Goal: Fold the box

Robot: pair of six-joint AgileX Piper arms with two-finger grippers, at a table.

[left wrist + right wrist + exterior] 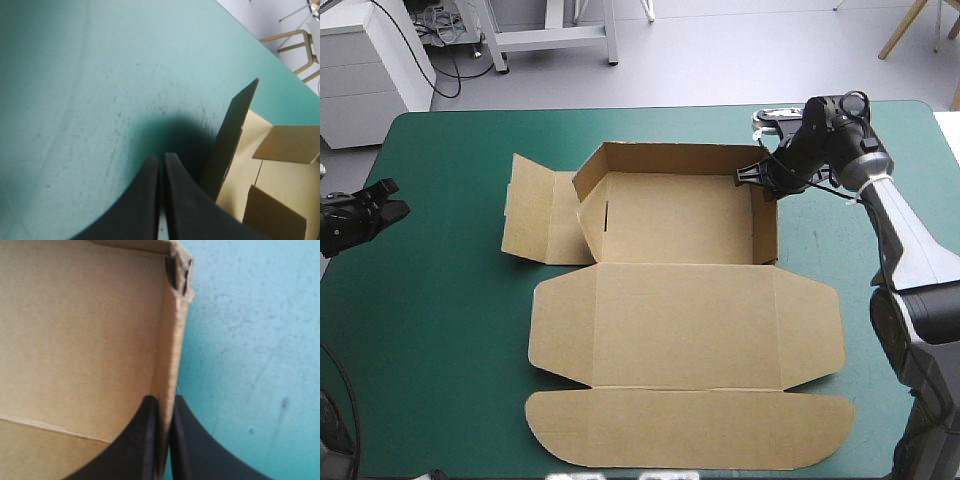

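Teal-green counter [440,330], with the box [680,320] laid at its middle. Far and right sides are raised; left flap [535,215] and lid [690,425] are not yet folded. One raised side is pinched by the right claw [162,402]; the left claw [161,156] is pressed together, empty.

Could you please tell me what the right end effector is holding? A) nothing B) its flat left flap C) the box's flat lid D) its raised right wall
D: the right wrist view shows the right end effector shut on the raised right wall of the box.
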